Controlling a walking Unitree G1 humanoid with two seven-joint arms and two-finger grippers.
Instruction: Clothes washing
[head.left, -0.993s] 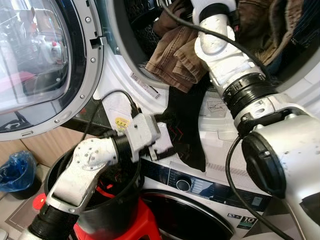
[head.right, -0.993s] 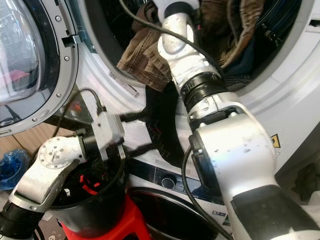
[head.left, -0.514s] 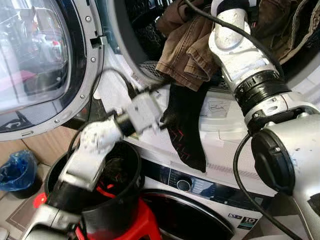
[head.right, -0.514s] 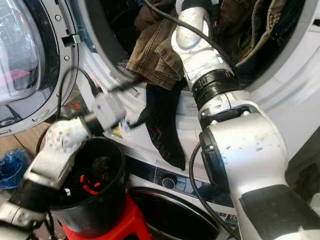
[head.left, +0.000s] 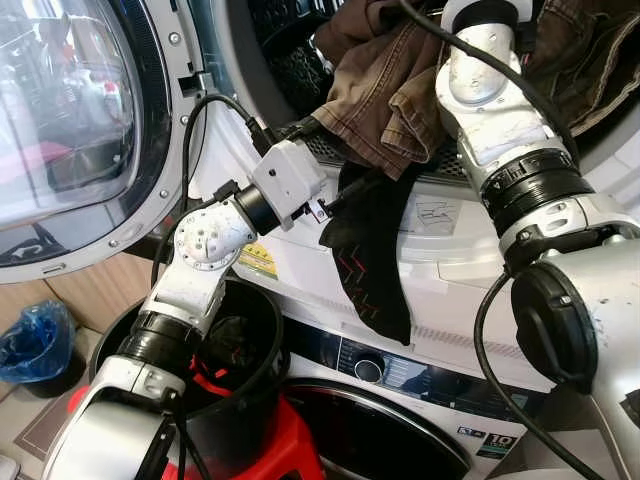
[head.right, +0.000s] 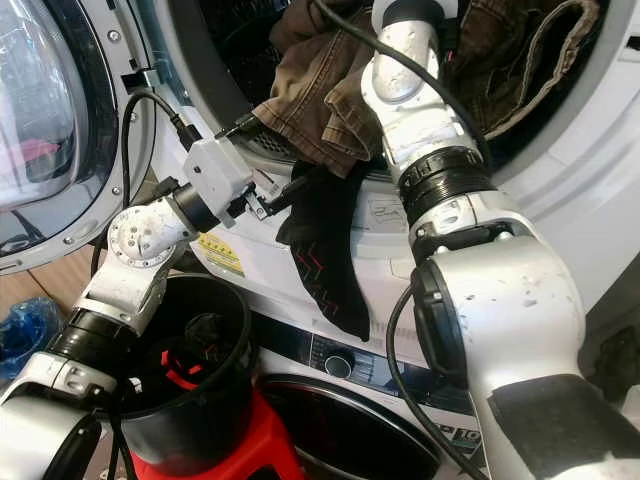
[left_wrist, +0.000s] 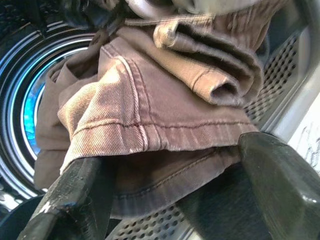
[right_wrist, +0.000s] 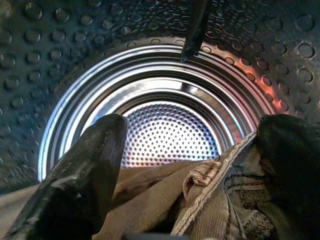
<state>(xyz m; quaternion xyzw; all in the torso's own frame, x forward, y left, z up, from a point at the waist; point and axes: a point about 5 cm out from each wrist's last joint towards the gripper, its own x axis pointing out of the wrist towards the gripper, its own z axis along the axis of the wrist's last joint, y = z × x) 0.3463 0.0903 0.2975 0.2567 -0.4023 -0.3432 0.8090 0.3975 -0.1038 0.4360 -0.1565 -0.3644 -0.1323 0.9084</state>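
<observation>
At drum mouth — brown twill trousers (left_wrist: 150, 115), black sock (head.left: 365, 250) — both grippers' jaws agape, empty.

A white "10" badge (head.left: 497, 441) — on the lower machine's front panel (head.left: 420, 375); other labels illegible

Home laundry area: white front-loading washing machine (head.left: 440, 260) with round glass door (head.left: 70, 130), black plastic bucket (head.left: 235, 400) beside.
</observation>
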